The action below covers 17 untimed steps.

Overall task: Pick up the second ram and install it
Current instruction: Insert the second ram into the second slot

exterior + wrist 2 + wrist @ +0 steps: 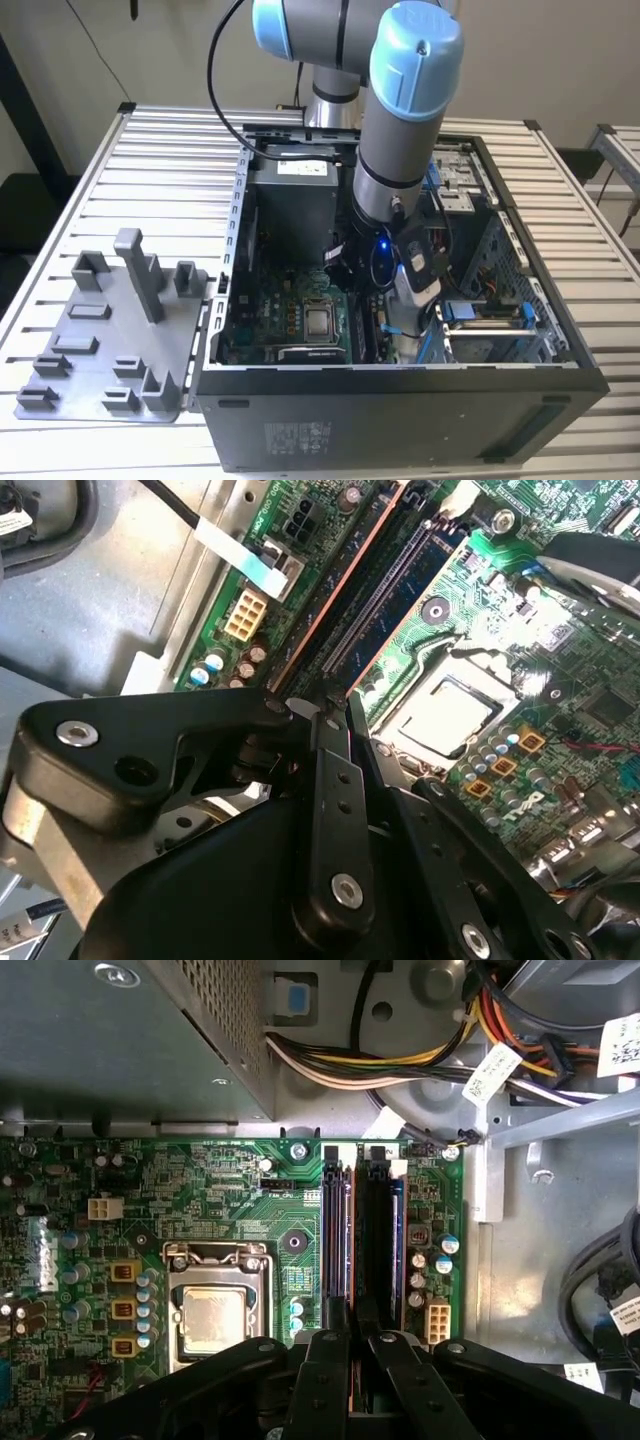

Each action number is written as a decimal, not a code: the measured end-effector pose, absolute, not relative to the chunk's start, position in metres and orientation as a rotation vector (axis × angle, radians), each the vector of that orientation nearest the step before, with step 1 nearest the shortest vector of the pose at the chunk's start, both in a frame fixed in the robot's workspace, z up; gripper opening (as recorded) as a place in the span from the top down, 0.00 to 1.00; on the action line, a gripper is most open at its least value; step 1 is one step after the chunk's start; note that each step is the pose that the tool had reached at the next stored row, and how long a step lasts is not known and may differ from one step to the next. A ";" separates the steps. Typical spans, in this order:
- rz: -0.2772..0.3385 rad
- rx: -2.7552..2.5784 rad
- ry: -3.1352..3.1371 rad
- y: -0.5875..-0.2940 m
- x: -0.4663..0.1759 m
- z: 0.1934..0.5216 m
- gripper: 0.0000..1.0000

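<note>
Your black jaws (352, 1365) are almost closed, with just a thin gap between the fingers. In both wrist views something thin and dark sits in that gap. It looks like the second ram, the long flat dark memory stick (345, 730), held on its edge so it can drop straight down.

The jaws hang over the long dark memory slots (362, 1240) near one edge of the green circuit board (200, 1185). One slot looks filled already. The square silver processor chip (212, 1320) sits just beside them.

All this lies inside the open black computer case (400, 425) on the ribbed metal bench (150, 160). The grey plastic tray with upright posts (90, 345) sits beside the case, on the exterior view's left.
</note>
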<state>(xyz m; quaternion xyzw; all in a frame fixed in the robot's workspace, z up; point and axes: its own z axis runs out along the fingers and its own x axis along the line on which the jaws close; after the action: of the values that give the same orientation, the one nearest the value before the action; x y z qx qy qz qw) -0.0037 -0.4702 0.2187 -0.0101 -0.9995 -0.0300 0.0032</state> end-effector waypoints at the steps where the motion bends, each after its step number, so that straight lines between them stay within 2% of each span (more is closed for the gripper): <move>1: -0.094 -0.028 -3.134 -0.470 -0.004 0.219 0.86; 17: -0.093 -0.024 -3.134 -0.470 -0.004 0.211 0.86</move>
<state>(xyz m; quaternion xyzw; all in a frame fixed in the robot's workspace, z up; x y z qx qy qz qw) -0.0038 -0.4702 0.2115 -0.0078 -0.9995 -0.0298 0.0029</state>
